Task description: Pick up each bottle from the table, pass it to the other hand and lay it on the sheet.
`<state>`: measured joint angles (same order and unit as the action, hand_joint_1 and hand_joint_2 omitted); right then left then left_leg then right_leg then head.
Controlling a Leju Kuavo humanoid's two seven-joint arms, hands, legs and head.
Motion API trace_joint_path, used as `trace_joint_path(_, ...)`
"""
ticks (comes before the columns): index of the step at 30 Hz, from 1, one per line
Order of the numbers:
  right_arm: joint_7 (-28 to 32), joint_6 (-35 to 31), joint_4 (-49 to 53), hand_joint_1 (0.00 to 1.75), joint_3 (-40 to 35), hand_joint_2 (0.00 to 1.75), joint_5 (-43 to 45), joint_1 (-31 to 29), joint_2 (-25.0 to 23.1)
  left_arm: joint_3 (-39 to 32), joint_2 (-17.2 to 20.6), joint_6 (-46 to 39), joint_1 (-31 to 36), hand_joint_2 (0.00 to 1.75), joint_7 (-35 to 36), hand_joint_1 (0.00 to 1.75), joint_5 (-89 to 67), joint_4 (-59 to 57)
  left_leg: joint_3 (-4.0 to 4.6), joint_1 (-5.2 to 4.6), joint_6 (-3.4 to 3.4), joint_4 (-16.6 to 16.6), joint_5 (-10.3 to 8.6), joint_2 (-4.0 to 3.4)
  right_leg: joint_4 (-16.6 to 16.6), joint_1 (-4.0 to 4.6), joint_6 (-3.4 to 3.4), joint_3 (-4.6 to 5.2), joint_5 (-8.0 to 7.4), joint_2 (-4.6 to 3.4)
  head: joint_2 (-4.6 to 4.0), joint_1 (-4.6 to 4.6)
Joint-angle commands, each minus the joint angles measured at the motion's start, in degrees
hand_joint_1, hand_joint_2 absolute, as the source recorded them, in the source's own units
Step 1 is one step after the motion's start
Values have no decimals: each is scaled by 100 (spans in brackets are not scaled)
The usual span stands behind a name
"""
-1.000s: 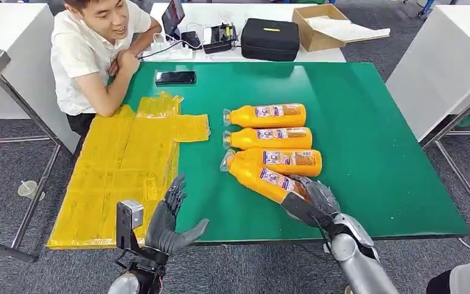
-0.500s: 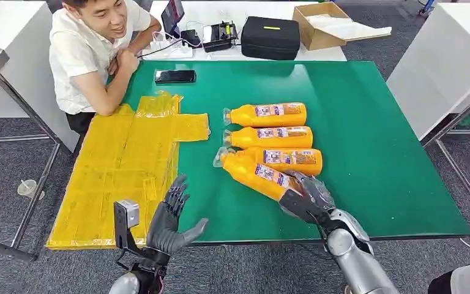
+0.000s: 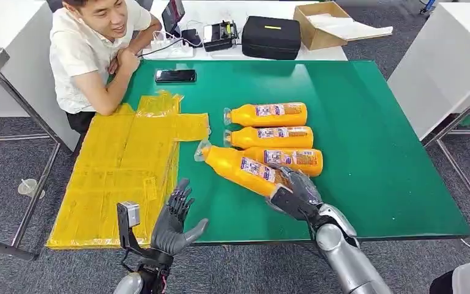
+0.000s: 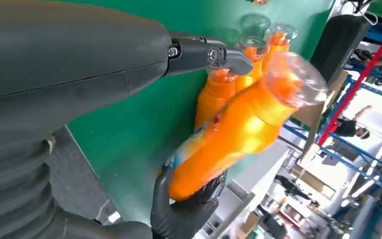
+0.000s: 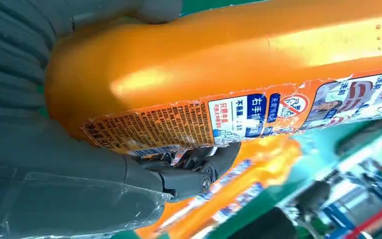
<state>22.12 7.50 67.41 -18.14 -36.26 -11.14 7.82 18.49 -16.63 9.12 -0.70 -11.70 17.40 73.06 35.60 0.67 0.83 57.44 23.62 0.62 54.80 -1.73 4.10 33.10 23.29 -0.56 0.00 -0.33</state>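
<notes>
Green table (image 3: 373, 153). Right hand (image 3: 294, 191): fingers wrapped around the base end of one orange bottle (image 3: 242, 168), held slanted near the table's near edge, its clear cap pointing toward the sheet. In the right wrist view that bottle (image 5: 238, 64) sits in the palm with the label facing the camera. In the left wrist view it (image 4: 224, 144) shows cap-first, with the right hand (image 4: 189, 209) gripping its far end.

Left hand (image 3: 172, 220): raised just off the near edge, fingers spread, thumb out, holding nothing, beside the sheet's near right corner.

Three more bottles (image 3: 268, 114) lie side by side at mid-table, caps toward the sheet; the held bottle crosses over the nearest of them.

Yellow sheet (image 3: 122, 165): flat along the left side of the table, overhanging the near left corner.

Phone (image 3: 175, 76): near the far left corner. A person (image 3: 92, 49) leans an elbow on the table's left edge.
</notes>
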Motion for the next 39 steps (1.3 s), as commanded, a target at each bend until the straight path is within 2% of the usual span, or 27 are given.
trace_joint_path(1, 95, -20, -128, 175, -265, 175, 119, -284, -202, -124, -144, 27, 391, 175, -118, 0, 13, -828, -16, -1, 0, 1, 8, -15, 1, 2, -17, -13, 5, -7, 0, -2)
trace_joint_path(7, 198, 3, -91, 175, -247, 175, 206, -259, -219, -164, -167, 35, 420, 175, -148, 0, 23, -892, -10, -1, 0, 0, 5, -9, 1, 1, -14, -8, 4, -3, 0, 0)
trace_joint_path(8, 240, 8, -66, 175, -246, 175, 232, -257, -259, -208, -188, 44, 464, 175, -179, 0, 41, -952, -32, 0, 0, 11, 21, -16, 11, 6, -35, -29, 18, -1, 0, 0)
trace_joint_path(9, 298, 32, 3, 175, -244, 175, 301, -233, -342, -235, -198, 106, 537, 175, -273, 0, 23, -1035, -13, -1, 0, 2, 8, -8, 2, 3, -18, -12, 6, 0, 0, 0)
trace_joint_path(13, 287, 143, 279, 175, -305, 175, 510, -69, -604, -367, -275, 124, 901, 175, -546, 0, -201, -1196, -19, 0, -1, 8, 14, -12, 9, 6, -28, -18, 12, 0, 0, 0)
trace_joint_path(18, 325, 158, 386, 175, -492, 175, 596, 142, -738, -246, -337, 372, 892, 175, -755, 0, -246, -929, -15, 4, -3, 7, 10, 2, 7, 8, -25, -14, 14, 14, 0, -2)
trace_joint_path(25, 377, 215, 258, 175, -730, 175, 735, 49, -953, -99, -337, 667, 887, 175, -936, 0, 344, -884, -18, 5, -2, 13, 16, -10, 13, 8, -26, -15, 16, 3, 0, -2)
trace_joint_path(39, 567, 299, 65, 175, -1230, 175, 800, -62, -1004, -100, -337, 971, 1016, 175, -938, 0, 963, -927, -11, 3, -1, 7, 8, -3, 8, 5, -21, -9, 11, 8, 0, 0)
